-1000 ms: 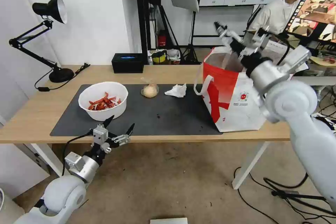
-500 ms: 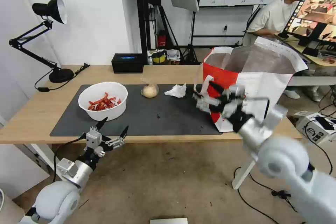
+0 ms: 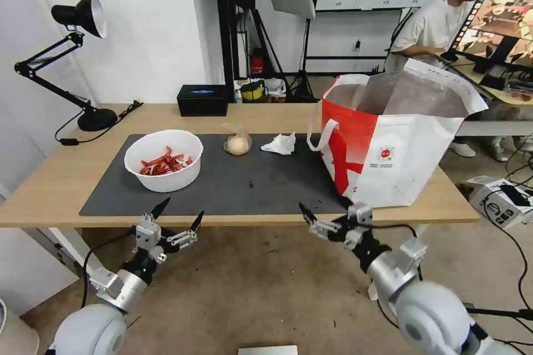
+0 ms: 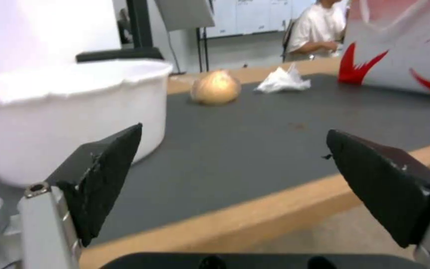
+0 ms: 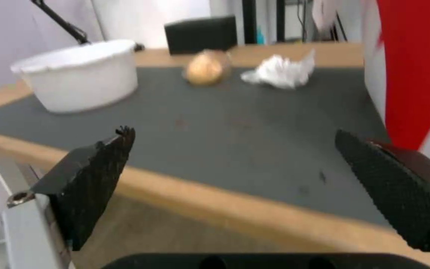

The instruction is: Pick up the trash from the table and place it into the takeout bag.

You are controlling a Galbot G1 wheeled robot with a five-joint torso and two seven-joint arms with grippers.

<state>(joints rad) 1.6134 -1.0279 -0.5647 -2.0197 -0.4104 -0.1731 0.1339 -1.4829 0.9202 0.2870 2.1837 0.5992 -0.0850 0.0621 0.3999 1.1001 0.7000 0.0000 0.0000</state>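
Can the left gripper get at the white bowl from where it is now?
Probably yes. The left gripper hangs open just in front of the table's front edge, and the white bowl sits just beyond that edge on the mat with nothing between them. It is already above the tabletop.

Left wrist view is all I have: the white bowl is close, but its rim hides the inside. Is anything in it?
Observer: Yes. The head view shows red chili scraps lying in the bowl.
Operator: Where is my right gripper?
Observer: The right gripper hangs open above the level of the table's front edge, just in front of the bag, about level with the open left gripper.
Operator: Is the bag's mouth open?
Observer: Yes, it gapes upward and shows its silver lining.
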